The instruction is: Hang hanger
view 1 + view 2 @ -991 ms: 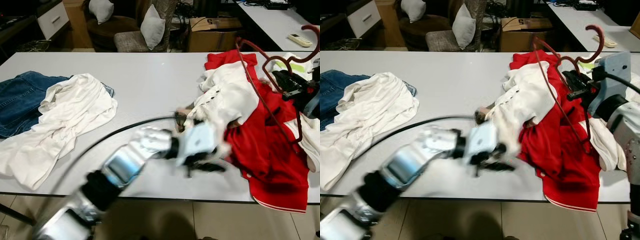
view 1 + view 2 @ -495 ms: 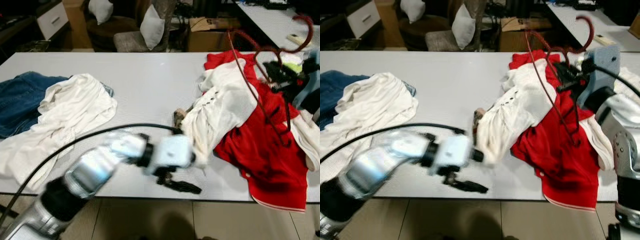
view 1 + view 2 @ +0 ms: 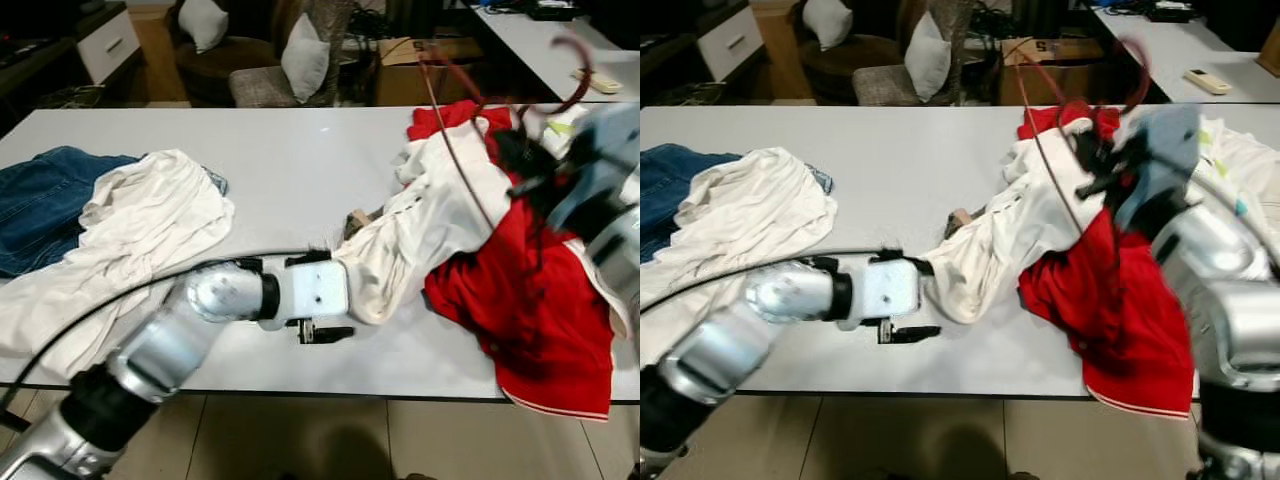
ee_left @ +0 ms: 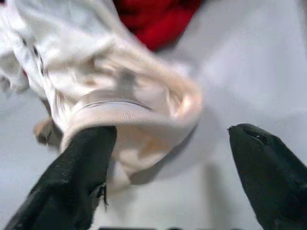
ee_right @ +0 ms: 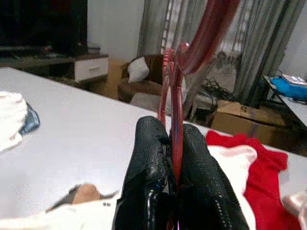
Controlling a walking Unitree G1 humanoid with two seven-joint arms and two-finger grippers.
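Note:
A dark red hanger (image 3: 452,135) stands up over the clothes at the table's right, its hook (image 3: 1136,68) at the top. My right gripper (image 5: 173,158) is shut on its neck, above a red garment (image 3: 530,300). A white garment (image 3: 440,215) lies across the red one, and its hem (image 4: 129,112) stretches toward my left gripper (image 3: 325,333). That gripper sits low over the table near the front edge, open, with the hem resting against one finger (image 4: 88,158).
A crumpled white shirt (image 3: 140,230) and blue jeans (image 3: 40,200) lie at the table's left. Bare tabletop (image 3: 300,160) spans the middle. Beyond the table stand chairs with pillows (image 3: 303,58) and a cardboard box (image 3: 425,65). A remote (image 3: 600,80) rests on another table.
My right gripper has carried the hanger leftward over the garments. My left gripper has drawn back to the left along the front edge, and the white garment's hem now stretches out toward it.

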